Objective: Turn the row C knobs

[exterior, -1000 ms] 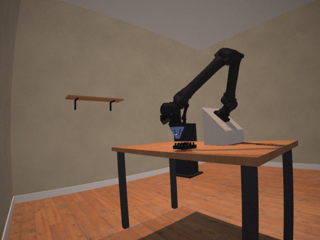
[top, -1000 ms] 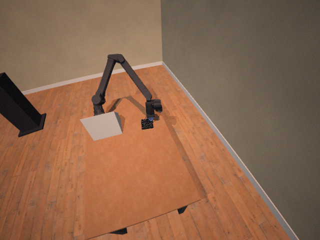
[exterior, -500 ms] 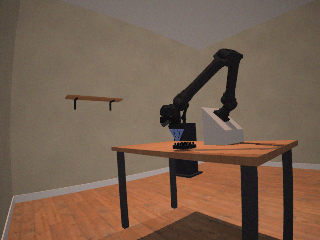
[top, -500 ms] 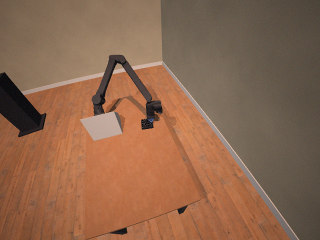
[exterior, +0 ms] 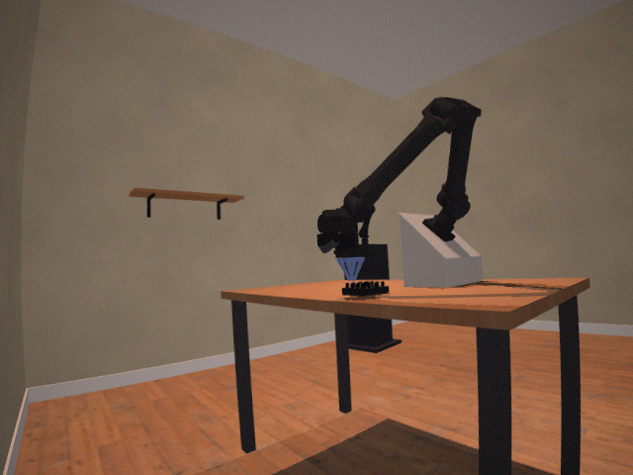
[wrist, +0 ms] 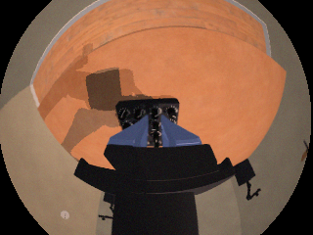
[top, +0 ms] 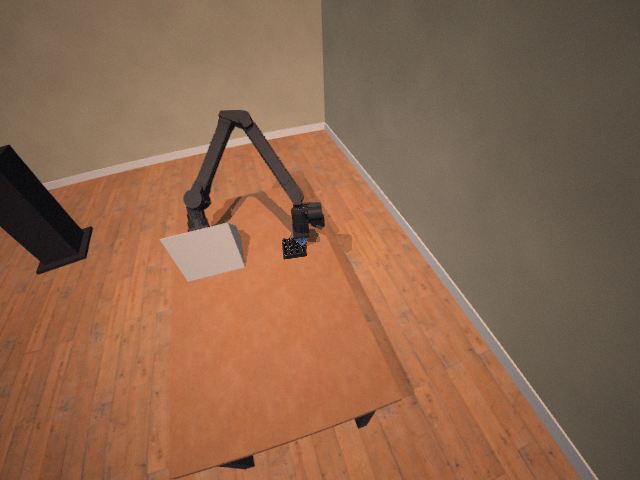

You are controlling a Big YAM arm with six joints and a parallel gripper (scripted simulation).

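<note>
Knob box (top: 294,254) (exterior: 365,291) (wrist: 148,102) | on table (top: 268,330) (exterior: 408,302) (wrist: 210,64) | directly below gripper (top: 302,240) (exterior: 351,279) (wrist: 155,118) fingertips

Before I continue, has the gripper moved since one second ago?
Yes, the gripper moved down, closer to the knob box in the exterior view.
</note>
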